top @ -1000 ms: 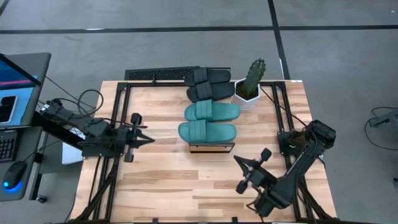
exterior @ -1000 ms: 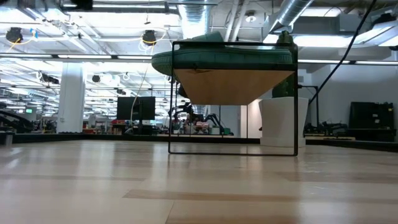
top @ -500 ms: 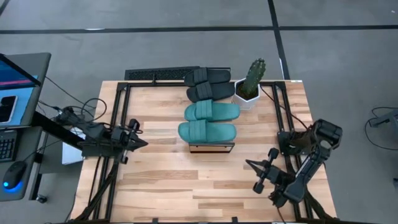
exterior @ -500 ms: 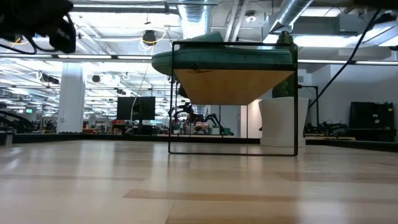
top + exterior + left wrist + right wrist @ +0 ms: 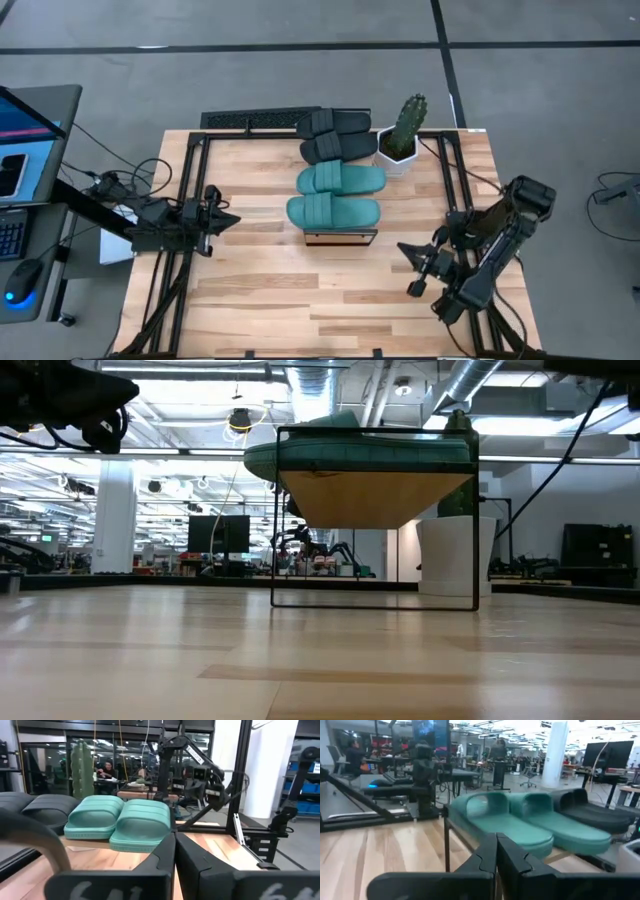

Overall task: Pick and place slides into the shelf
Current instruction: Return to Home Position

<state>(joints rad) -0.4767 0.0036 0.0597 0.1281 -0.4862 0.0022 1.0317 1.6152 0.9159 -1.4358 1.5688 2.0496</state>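
Observation:
Two black slides (image 5: 337,135) and two teal slides (image 5: 337,195) lie side by side, soles down, on the shelf (image 5: 340,237), a wood plank on a black frame at the table's middle. The black pair is at the far end and the teal pair at the near end. My left gripper (image 5: 234,221) hovers shut over the table's left part and points at the shelf. My right gripper (image 5: 404,250) hovers shut right of the shelf's near end. Both wrist views show the teal slides (image 5: 140,822) (image 5: 505,822) ahead of the shut fingers. Neither gripper touches anything.
A cactus in a white pot (image 5: 402,138) stands right of the shelf's far end. A black frame (image 5: 250,120) lies along the table's far edge. A desk with a screen (image 5: 25,125) stands off the table's left side. Bare wood (image 5: 300,290) spans the near half.
My left gripper has drawn back toward the table's left edge and sunk, coming into the low view at the top left. My right gripper has pulled toward the right edge, lowered and rolled about its own axis. Both stay shut. The slides have not moved.

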